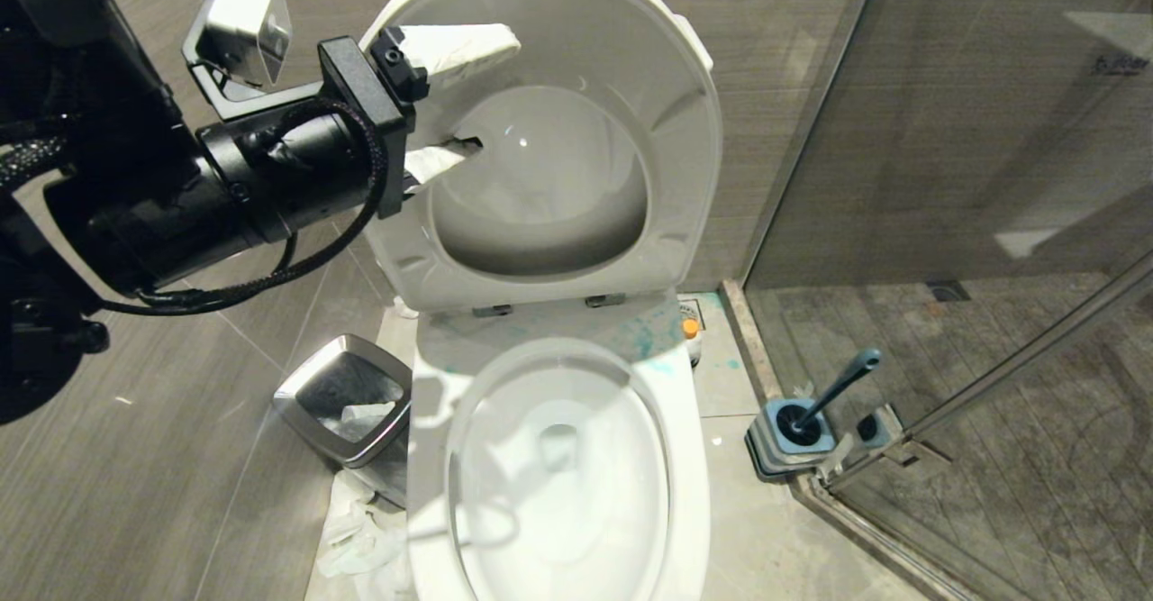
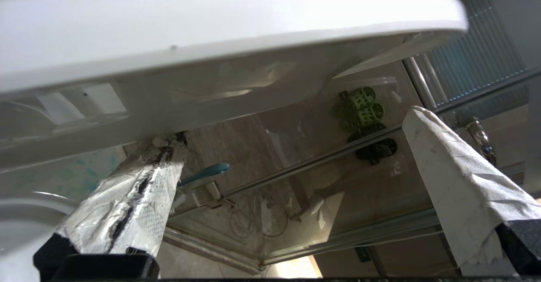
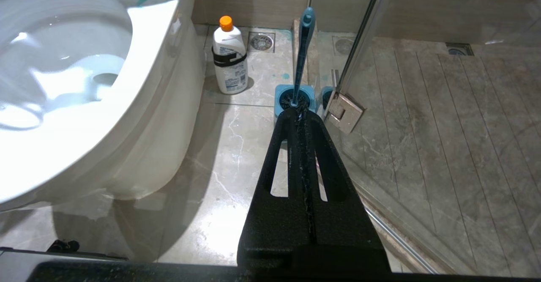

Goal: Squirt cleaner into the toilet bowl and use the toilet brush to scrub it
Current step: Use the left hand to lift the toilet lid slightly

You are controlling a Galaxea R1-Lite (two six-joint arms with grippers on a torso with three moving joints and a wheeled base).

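Cleaner (image 3: pixel 229 58) is seen standing upright on the floor (image 3: pixel 236 146) just right of the toilet bowl (image 1: pixel 558 466), near the far wall – its orange cap alone peeks out in the head view. Teal stains are spread over the ceramic behind the bowl. The toilet brush (image 1: pixel 833 394) is seated in its holder (image 1: pixel 791 439) by the glass shower door (image 1: pixel 973 177), further right. The left tool (image 1: pixel 459 101) is held wide open and empty, its wrapped fingers (image 2: pixel 456 180) set against the left edge of the raised seat and lid (image 1: pixel 630 87). The right tool (image 3: pixel 302 117) is closed on nothing – low above the floor, pointing toward the brush holder. A steel waste bin (image 1: pixel 347 398) sits left of the bowl.
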